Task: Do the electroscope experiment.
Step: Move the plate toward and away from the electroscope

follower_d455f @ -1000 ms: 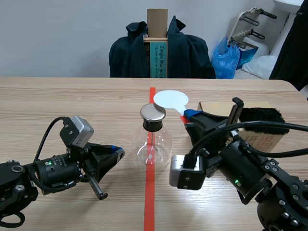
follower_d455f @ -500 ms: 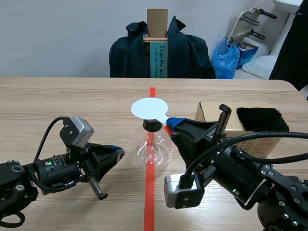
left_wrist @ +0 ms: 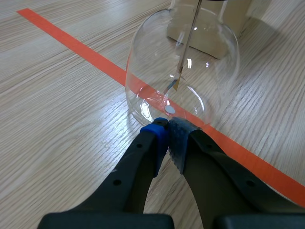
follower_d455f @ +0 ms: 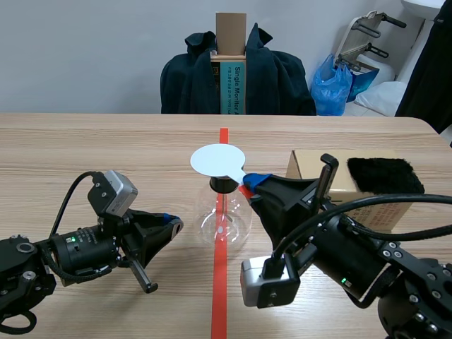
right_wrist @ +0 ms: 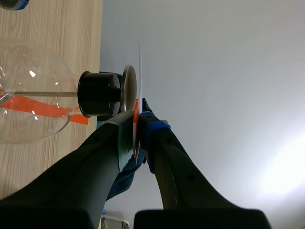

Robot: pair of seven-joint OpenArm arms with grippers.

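The electroscope, a clear glass flask [follower_d455f: 222, 215] with a black stopper, stands on the red tape line at the table's middle. A white round paddle [follower_d455f: 217, 159] with a red handle hovers over its top, hiding the metal cap in the scene view. My right gripper [follower_d455f: 248, 182] is shut on the paddle's handle. In the right wrist view the paddle [right_wrist: 140, 71] appears edge-on right beside the metal cap [right_wrist: 128, 88], held in the right gripper [right_wrist: 138, 114]. My left gripper [left_wrist: 167, 126] is shut on nothing, its tips at the flask's [left_wrist: 183, 71] base. Foil leaves [left_wrist: 175, 85] hang inside.
A cardboard box [follower_d455f: 318, 169] with a black fur pad [follower_d455f: 385, 176] on it stands right of the flask, behind my right arm. A chair draped with a dark jacket [follower_d455f: 236, 74] is across the table.
My right arm swung left with the paddle, from behind and right of the flask to over its metal cap. The left arm has not moved.
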